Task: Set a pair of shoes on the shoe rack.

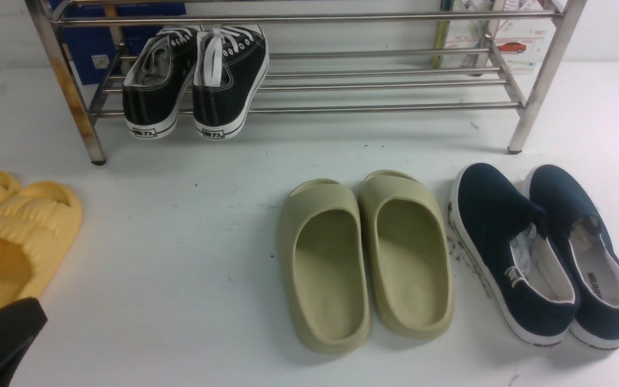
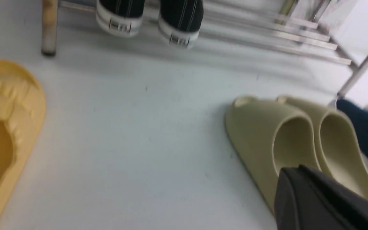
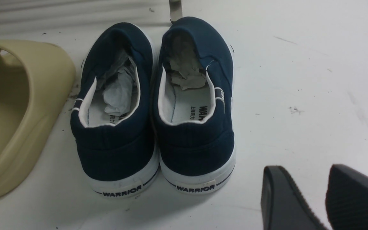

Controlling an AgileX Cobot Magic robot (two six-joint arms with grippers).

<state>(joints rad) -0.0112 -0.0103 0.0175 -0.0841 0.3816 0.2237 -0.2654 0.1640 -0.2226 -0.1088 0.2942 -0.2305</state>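
The pair of shoes (image 1: 229,80), black canvas sneakers with white laces, lies on the lower bars of the shoe rack (image 1: 384,109) at its left end. Their white heels hang over the front bar toward me. In the left wrist view their heels (image 2: 180,19) show at the far edge above the rack's bars (image 2: 267,32). My left gripper (image 1: 24,317) is raised at the near left, well short of the rack; its fingers (image 2: 294,174) are pressed together, shut on nothing. My right gripper (image 3: 305,174) hovers open over bare floor beside the navy slip-ons.
Yellow foam slides (image 1: 14,231) lie at the near left, close to my left gripper. Olive-green slides (image 1: 363,258) sit in the middle and navy slip-ons (image 1: 546,252) stuffed with paper at the right. The rack's rust-stained leg (image 1: 73,91) stands at the left.
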